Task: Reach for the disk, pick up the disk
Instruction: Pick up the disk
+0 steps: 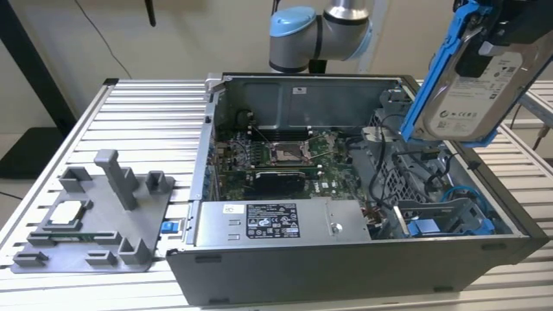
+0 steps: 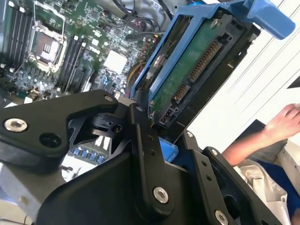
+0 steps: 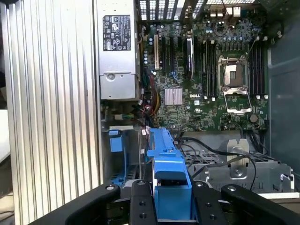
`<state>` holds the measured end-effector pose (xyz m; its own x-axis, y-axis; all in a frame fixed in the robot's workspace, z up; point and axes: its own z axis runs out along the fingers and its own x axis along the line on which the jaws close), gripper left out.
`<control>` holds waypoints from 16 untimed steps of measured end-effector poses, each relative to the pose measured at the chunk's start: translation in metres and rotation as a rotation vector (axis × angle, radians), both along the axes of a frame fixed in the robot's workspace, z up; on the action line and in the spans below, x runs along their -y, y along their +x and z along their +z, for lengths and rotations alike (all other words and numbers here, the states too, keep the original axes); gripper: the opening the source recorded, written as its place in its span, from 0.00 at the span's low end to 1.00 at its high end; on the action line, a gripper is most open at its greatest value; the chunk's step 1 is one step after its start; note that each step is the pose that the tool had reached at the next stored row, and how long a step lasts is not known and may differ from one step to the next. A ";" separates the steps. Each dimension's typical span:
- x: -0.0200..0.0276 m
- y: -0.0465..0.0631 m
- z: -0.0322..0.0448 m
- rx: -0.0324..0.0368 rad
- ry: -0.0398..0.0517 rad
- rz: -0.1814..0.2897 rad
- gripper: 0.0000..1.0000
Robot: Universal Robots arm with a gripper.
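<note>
— What are the fingers doing?

— The gripper [image 3: 171,199] is clamped on the disk [image 1: 471,87]: in the first wrist view its black fingers [image 3: 140,201] press against both sides of the blue bracket [image 3: 166,159], and in the second wrist view the green circuit-board side of the disk [image 2: 192,65] sits between the black linkages.

— And where is the disk?

— Lifted clear, hanging in the air above the open computer case [image 1: 363,194], at the exterior view's right, tilted with its white label facing the camera. The blue bay [image 1: 441,223] inside the case lies below it, well apart.

— What lies farther out?

— The motherboard [image 3: 211,75] and the silver power supply [image 1: 268,223] show inside the case. On the slatted metal table [image 1: 138,116], at the exterior view's left, stands a gray fixture [image 1: 100,217] with a small square chip [image 1: 67,212] on it. In the second wrist view a person's hand [image 2: 283,122] shows beyond the disk.
</note>
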<state>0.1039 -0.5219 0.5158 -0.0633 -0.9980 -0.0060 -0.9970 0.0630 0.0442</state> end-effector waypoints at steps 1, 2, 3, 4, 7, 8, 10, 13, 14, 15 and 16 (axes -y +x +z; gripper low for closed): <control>0.0020 -0.001 0.0000 0.0000 0.0000 0.000 0.00; 0.0037 -0.001 -0.0001 0.0000 0.0000 0.000 0.00; 0.0050 -0.003 -0.0002 0.0002 0.0001 0.000 0.00; 0.0056 -0.004 -0.0005 0.0010 0.0001 0.000 0.00; 0.0067 -0.013 -0.0026 0.0127 0.0001 0.000 0.00; 0.0069 -0.015 -0.0035 0.0195 0.0001 0.000 0.00; 0.0074 -0.018 -0.0056 0.0332 0.0002 0.000 0.00; 0.0085 -0.018 -0.0111 0.0367 0.0001 0.000 0.00; 0.0093 -0.018 -0.0129 0.0367 0.0000 0.000 0.00; 0.0107 -0.018 -0.0147 0.0368 0.0000 0.000 0.00; 0.0123 -0.018 -0.0164 0.0367 0.0002 0.000 0.00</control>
<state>0.0858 -0.5342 0.4994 -0.0631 -0.9980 -0.0085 -0.9980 0.0631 0.0076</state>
